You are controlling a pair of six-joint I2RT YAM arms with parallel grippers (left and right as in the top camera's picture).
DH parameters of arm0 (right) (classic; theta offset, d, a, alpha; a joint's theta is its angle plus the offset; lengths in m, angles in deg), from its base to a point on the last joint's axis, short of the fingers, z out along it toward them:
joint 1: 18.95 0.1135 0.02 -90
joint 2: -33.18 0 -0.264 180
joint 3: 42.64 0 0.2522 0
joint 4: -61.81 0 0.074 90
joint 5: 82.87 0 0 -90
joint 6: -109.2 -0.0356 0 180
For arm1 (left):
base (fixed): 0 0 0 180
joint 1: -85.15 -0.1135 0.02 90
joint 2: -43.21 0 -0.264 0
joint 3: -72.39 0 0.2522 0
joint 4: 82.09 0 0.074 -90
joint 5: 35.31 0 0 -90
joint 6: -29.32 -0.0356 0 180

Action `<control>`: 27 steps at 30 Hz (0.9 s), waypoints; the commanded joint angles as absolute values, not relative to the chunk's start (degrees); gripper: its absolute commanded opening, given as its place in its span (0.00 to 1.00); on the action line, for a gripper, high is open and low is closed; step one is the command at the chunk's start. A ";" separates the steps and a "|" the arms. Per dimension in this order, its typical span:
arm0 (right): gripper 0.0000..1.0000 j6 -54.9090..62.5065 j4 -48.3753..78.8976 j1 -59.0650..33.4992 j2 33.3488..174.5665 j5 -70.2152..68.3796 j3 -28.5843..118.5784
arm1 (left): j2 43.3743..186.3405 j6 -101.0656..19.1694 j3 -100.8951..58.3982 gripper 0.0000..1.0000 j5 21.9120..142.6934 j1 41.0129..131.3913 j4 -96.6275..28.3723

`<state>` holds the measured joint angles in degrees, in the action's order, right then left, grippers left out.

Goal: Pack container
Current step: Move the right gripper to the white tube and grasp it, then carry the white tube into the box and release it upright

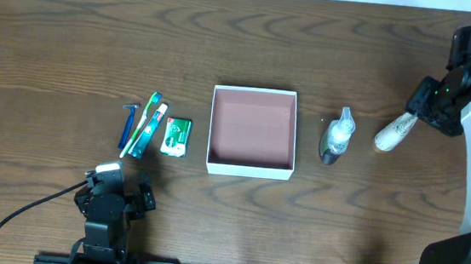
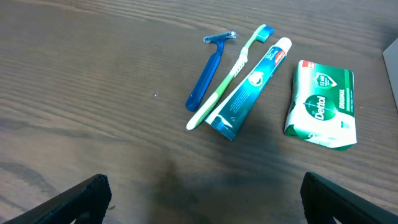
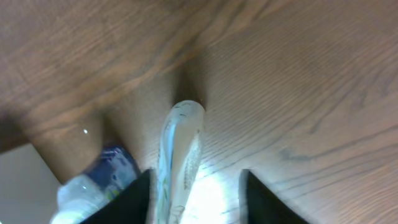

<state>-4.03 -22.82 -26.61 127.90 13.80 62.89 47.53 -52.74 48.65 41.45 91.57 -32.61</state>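
The container, a square white-walled box with a pink-brown inside, sits empty at the table's middle. Left of it lie a blue razor, a green toothbrush, a toothpaste tube and a green soap packet. They also show in the left wrist view: the razor, toothbrush, toothpaste and packet. My left gripper is open and empty in front of them. My right gripper is open around a white tube, which lies against its left finger.
A clear small bottle lies between the container and the white tube; it shows in the right wrist view too. A cable runs from the left arm's gripper end at the front left.
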 commanded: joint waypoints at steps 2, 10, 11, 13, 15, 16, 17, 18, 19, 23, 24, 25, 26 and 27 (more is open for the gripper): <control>0.03 -5.62 -22.63 -26.80 129.17 14.41 63.89 | 47.07 -51.97 49.42 0.98 41.23 91.33 -32.67; 0.01 -4.66 -21.82 -26.80 126.52 19.46 65.66 | 47.07 -51.97 49.42 0.98 41.23 91.33 -32.67; 0.01 -3.20 -21.82 -26.78 125.54 20.21 67.06 | 47.07 -52.00 49.42 0.98 41.21 91.33 -32.67; 0.01 -0.22 -21.86 -26.74 123.60 20.19 70.54 | 47.07 -51.97 49.42 0.98 41.23 91.33 -32.67; 0.01 0.65 -22.47 -26.19 121.52 19.29 74.54 | 47.07 -51.97 49.42 0.98 41.21 91.33 -32.67; 0.01 0.96 -22.76 -25.67 120.36 17.43 76.63 | 47.07 -51.97 49.42 0.98 41.21 91.33 -32.67; 0.01 1.79 -22.72 -24.97 119.27 15.46 78.43 | 47.07 -51.97 49.42 0.98 41.21 91.33 -32.67; 0.01 2.44 -22.69 -24.22 118.37 13.91 79.87 | 47.07 -51.97 49.42 0.98 41.21 91.33 -32.67; 0.01 2.66 -22.69 -23.24 117.54 12.34 81.22 | 47.07 -51.97 49.42 0.98 41.23 91.33 -32.67; 0.01 3.65 -22.39 -16.16 114.79 5.72 85.47 | 47.07 -51.97 49.42 0.98 41.23 91.33 -32.67; 0.01 3.67 -22.30 -13.52 114.33 5.17 86.21 | 47.07 -51.97 49.42 0.98 41.23 91.33 -32.67; 0.01 4.02 -22.15 -11.02 114.04 5.15 86.67 | 47.07 -51.97 49.42 0.98 41.21 91.33 -32.67; 0.01 4.89 -21.64 -7.59 113.74 5.19 87.06 | 47.07 -51.97 49.42 0.98 41.21 91.33 -32.67; 0.01 5.15 -21.23 -5.41 113.65 5.32 87.13 | 47.07 -52.00 49.42 0.98 41.21 91.33 -32.67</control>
